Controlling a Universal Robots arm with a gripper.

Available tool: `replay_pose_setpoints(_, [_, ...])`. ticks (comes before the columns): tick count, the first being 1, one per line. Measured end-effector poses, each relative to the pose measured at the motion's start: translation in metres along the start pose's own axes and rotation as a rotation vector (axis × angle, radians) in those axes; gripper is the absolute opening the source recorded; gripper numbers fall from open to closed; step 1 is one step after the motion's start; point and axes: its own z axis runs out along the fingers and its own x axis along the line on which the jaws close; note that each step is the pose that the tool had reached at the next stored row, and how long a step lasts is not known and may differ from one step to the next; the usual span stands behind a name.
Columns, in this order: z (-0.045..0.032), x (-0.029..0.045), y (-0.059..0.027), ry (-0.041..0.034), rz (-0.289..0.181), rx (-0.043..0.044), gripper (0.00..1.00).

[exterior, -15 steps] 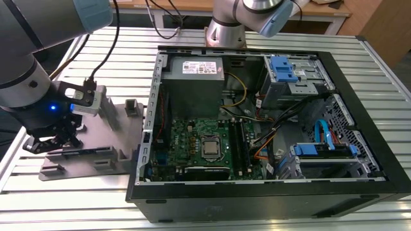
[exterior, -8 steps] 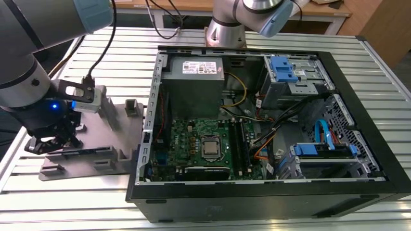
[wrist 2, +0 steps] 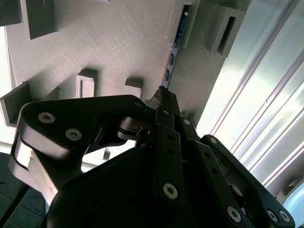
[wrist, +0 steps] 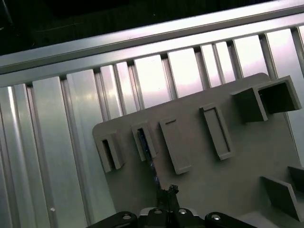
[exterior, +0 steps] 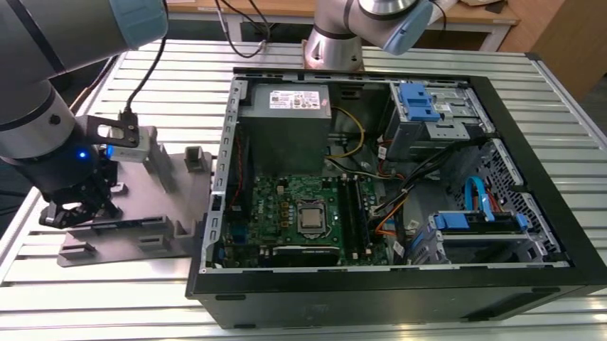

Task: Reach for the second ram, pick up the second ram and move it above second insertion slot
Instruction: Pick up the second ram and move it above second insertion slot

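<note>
Exterior view places the arm at the exterior view's lower left, its gripper (exterior: 71,212) lowered onto a grey holder plate (exterior: 142,245) that lies on the slatted metal surface (exterior: 114,298). Just beside the plate, toward the exterior view's right, an open black computer case (exterior: 379,298) lies on its side. Its green motherboard (exterior: 284,195) faces up and carries the square CPU socket (exterior: 311,217).

In both wrist views the second ram (wrist 2: 174,47) (wrist: 147,152) shows as a thin dark blue-green strip standing on its long edge on the holder plate (wrist 2: 118,42) (wrist: 237,180). Its far end sits in one of the raised slot blocks. Its near end runs in between the tips of the gripper (wrist 2: 163,97) (wrist: 168,191). The jaws are drawn narrow, closed on that near end of the stick. The stick has not left the block. The stick is well apart from the motherboard, over the plate and outside the case.
</note>
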Motion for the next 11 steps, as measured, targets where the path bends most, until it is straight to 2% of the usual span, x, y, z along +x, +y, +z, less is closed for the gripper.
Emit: replay_pose_setpoints(11, [0.0000,0.0000,0.0000,0.0049,-0.111,-0.0031,0.07])
